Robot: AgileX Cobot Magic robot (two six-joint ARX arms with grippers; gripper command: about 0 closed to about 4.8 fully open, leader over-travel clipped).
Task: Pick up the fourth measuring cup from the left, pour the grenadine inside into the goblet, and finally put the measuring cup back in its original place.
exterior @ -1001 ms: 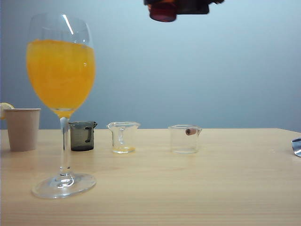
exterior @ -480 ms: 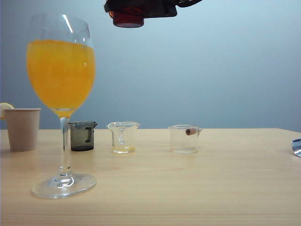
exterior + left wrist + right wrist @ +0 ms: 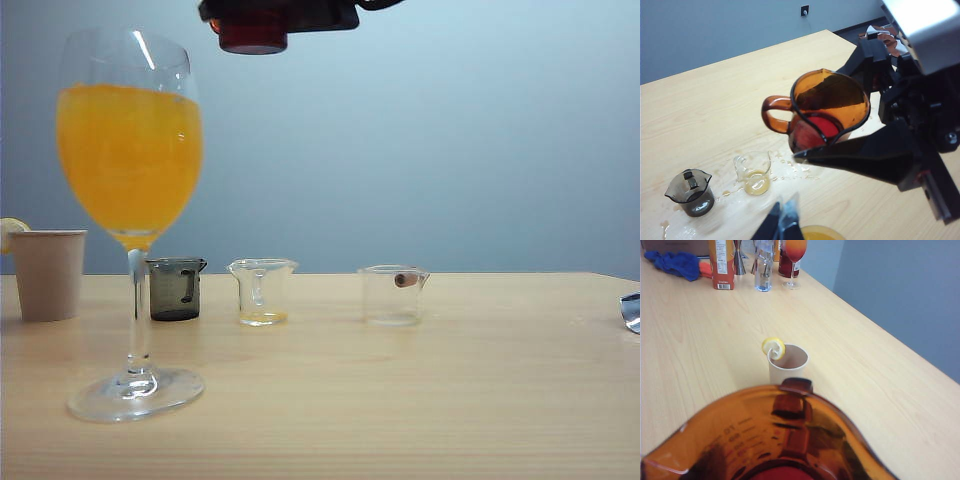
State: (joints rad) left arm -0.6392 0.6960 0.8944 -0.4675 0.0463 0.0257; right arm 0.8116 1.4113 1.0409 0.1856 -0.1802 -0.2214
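My right gripper [image 3: 840, 145] holds the amber translucent measuring cup [image 3: 252, 35] high, just right of the tall clear stemmed goblet [image 3: 130, 200]; my left gripper [image 3: 782, 225] hangs near that goblet.

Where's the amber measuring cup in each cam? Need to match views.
Exterior: amber measuring cup at the top edge, right of the goblet rim, in the right gripper.
Left wrist: centre, tilted, red liquid inside, held in black jaws.
Right wrist: fills the near foreground.
Shared landmark: beige paper cup, exterior and right wrist only.

The exterior view's top edge cuts off the right pincer [image 3: 262, 20] and its amber-brown translucent measuring cup [image 3: 253, 38]. In the left wrist view, the left pincer [image 3: 781, 226] shows only blurred tips.
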